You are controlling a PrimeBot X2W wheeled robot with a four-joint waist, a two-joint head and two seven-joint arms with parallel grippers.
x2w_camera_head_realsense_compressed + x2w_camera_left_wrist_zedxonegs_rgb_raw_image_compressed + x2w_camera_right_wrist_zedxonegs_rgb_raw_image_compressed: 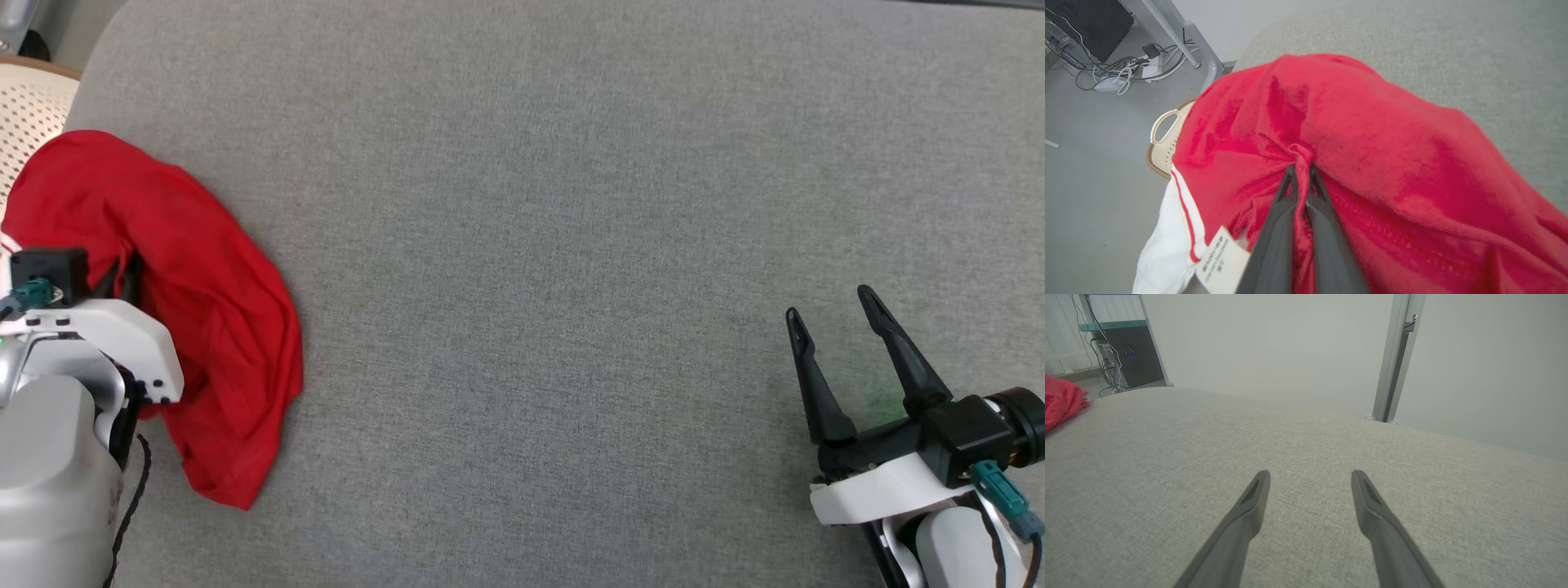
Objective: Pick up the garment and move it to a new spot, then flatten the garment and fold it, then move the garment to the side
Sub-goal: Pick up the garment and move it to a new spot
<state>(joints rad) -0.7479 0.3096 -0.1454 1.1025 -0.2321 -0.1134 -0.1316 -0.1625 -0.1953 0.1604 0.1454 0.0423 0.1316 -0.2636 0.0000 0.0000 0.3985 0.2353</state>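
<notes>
My left pincer [1301, 168] is clamped on a fold of the red garment [212, 269] at the desk's [571, 245] left edge. My right pincer [827, 304] stands apart, empty. Moving, flattening and folding are all still to do.

the only print i can find is on a small white label [1221, 265] at the edge of the red garment [1372, 143], where the red cloth meets its white part, low in my left wrist view. it carries a few rows of tiny dark characters, too small and blurred for me to read. no other brand, number or sign is legible to me.
</notes>
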